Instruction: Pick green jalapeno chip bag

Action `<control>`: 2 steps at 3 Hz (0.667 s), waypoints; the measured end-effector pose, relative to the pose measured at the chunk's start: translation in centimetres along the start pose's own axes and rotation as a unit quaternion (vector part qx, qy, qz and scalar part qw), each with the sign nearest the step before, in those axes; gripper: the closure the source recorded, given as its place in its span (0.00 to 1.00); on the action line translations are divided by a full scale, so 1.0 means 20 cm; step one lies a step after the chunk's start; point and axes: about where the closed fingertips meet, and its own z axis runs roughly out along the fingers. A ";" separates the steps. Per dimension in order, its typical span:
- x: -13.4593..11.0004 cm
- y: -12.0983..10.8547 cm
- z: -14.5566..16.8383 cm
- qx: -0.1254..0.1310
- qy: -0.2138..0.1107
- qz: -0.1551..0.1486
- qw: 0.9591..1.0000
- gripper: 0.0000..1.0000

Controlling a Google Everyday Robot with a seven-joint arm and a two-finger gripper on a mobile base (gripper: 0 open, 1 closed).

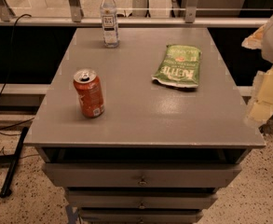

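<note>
The green jalapeno chip bag (pixel 177 66) lies flat on the right half of the grey cabinet top (pixel 140 111), with white "Kettle" lettering and a pale near edge. My gripper (pixel 265 94) shows as a pale, blurred shape at the right edge of the view. It hangs beside the cabinet's right side, to the right of the bag and apart from it. It holds nothing that I can see.
An orange soda can (pixel 89 94) stands upright at the left front of the top. A clear water bottle (pixel 109 18) stands at the back edge. Drawers (pixel 140 174) sit below the top. A railing and glass run behind.
</note>
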 end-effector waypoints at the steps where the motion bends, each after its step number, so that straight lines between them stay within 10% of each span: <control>1: 0.00 0.00 0.00 0.000 0.000 0.000 1.000 0.00; 2: 0.00 -0.08 0.07 0.005 -0.019 0.004 1.000 0.00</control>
